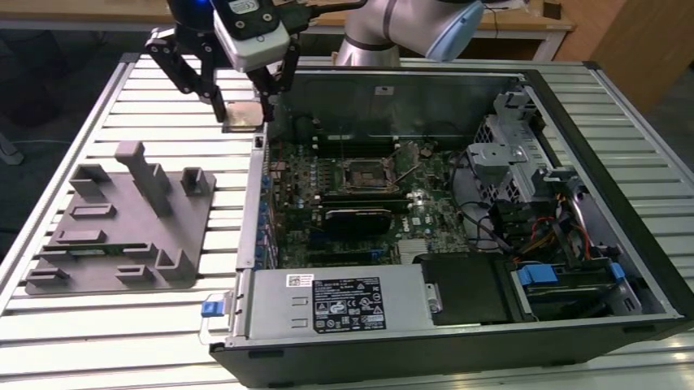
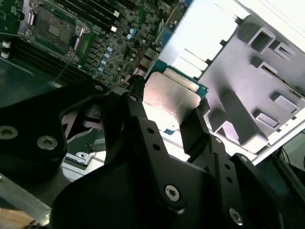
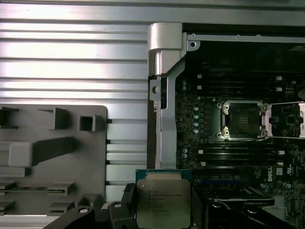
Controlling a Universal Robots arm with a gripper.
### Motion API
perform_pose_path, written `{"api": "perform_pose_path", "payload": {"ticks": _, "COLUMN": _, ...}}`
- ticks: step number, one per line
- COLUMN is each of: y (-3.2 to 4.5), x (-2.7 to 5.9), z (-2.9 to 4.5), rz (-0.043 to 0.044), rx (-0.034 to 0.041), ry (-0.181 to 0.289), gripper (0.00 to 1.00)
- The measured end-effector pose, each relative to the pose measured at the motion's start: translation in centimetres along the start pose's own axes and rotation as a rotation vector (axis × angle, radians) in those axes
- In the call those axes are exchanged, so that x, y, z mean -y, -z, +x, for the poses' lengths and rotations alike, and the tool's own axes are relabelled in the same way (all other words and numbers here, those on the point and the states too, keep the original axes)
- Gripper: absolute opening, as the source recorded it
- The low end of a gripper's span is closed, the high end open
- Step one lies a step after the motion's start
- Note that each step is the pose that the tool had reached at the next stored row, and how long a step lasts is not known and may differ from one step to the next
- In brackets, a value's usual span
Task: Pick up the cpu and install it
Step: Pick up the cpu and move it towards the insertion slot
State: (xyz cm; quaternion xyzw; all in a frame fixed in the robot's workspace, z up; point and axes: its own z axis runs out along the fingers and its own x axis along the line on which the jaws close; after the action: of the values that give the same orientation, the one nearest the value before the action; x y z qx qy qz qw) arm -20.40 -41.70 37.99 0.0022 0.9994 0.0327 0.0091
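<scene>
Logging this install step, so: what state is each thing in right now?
tool: shut on the cpu.
cpu: held off the table, near the case wall.
socket: cover plate swung open, empty.
case: side open.
grey tray: flat on the table.

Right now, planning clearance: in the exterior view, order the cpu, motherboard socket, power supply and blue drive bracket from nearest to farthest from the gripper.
1. cpu, clamped in the gripper, over the far corner of the case.
2. motherboard socket, mid-board.
3. power supply, along the case's near wall.
4. blue drive bracket, near corner, the exterior view's right.
</scene>
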Motion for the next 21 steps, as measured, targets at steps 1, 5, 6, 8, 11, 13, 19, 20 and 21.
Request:
{"api": "perform_pose_path", "payload": {"ticks": 1, "y": 0.00, "x": -0.01, "z": -0.15, "rz": 0.0000, "rx": -0.0001, "ry": 0.000, "gripper": 0.55}}
{"api": "perform_pose_path", "payload": {"ticks": 5, "y": -0.03, "x": -0.06, "z": -0.66, "rz": 0.0000, "rx": 0.0000, "ry": 0.000, "gripper": 0.55}}
{"api": "perform_pose_path", "payload": {"ticks": 6, "y": -0.05, "x": -0.07, "z": -0.77, "rz": -0.0001, "rx": 0.0001, "ry": 0.000, "gripper": 0.55}}
{"api": "perform_pose_path", "payload": {"ticks": 8, "y": -0.08, "x": -0.08, "z": -0.98, "rz": -0.0001, "rx": 0.0000, "ry": 0.000, "gripper": 0.55}}
{"api": "perform_pose_path", "payload": {"ticks": 11, "y": -0.13, "x": -0.10, "z": -1.29, "rz": -0.0001, "rx": 0.0000, "ry": 0.000, "gripper": 0.55}}
{"api": "perform_pose_path", "payload": {"ticks": 13, "y": -0.19, "x": -0.11, "z": -1.54, "rz": -0.0001, "rx": 0.0000, "ry": 0.000, "gripper": 0.55}}
{"api": "perform_pose_path", "payload": {"ticks": 19, "y": -0.43, "x": -0.16, "z": -2.32, "rz": 0.0000, "rx": -0.0003, "ry": 0.000, "gripper": 0.55}}
{"api": "perform_pose_path", "payload": {"ticks": 20, "y": -0.48, "x": -0.17, "z": -2.48, "rz": 0.0000, "rx": -0.0005, "ry": 0.000, "gripper": 0.55}}
{"api": "perform_pose_path", "payload": {"ticks": 21, "y": -0.53, "x": -0.18, "z": -2.66, "rz": -0.0001, "rx": -0.0004, "ry": 0.000, "gripper": 0.55}}
